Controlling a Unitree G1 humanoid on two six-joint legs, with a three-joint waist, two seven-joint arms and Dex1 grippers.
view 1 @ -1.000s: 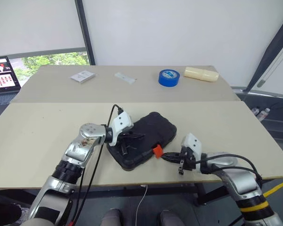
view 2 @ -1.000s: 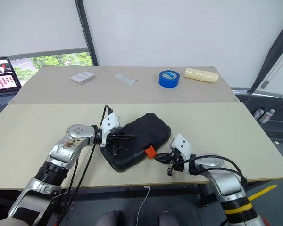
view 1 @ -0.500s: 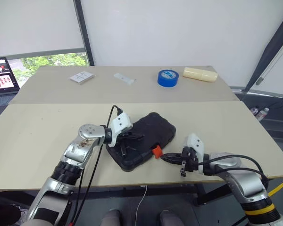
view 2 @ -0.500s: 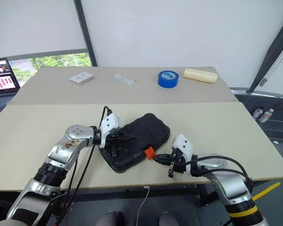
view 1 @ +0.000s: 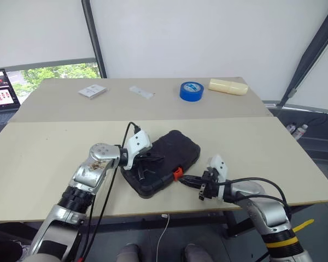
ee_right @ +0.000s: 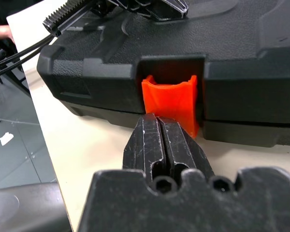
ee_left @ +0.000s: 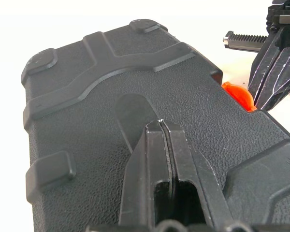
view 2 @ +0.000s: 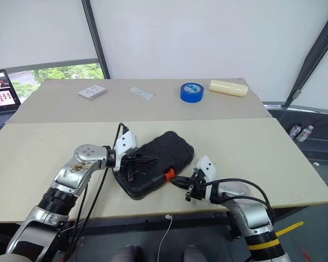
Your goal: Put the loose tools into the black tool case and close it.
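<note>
— What's changing against the frames from a second back?

— I'm watching the right gripper (view 2: 177,182) shifting a little by the case: before, its tip was already right beside the orange latch (view 2: 168,174); now the tip is still sitting just beside the latch. The left gripper (view 1: 153,162) is staying where it was, on the lid. The blue tape roll (view 1: 191,90) and the rest of the far table are sitting a little further left in the picture, but that's my head camera shifting.

— And the surroundings?

— I'm working over a pale beige table (view 1: 44,158) butted against a second one behind it. Beyond both hands, the far table is carrying the blue tape roll, a cream oblong object (view 1: 228,86), a small white card (view 1: 141,91) and a small flat packet (view 1: 93,90). A laptop (view 1: 0,94) is glowing off to the left, under a window with greenery (view 1: 54,72).

— Where's the case relative to the hands?

— The black tool case (view 1: 169,158) is lying closed between them. The left gripper's fingers (ee_left: 162,150) are pressed together, resting on its textured lid. The right gripper's fingers (ee_right: 159,140) are also pinched together on nothing, pointing at the latch directly ahead; I can't tell whether they're touching it.
</note>
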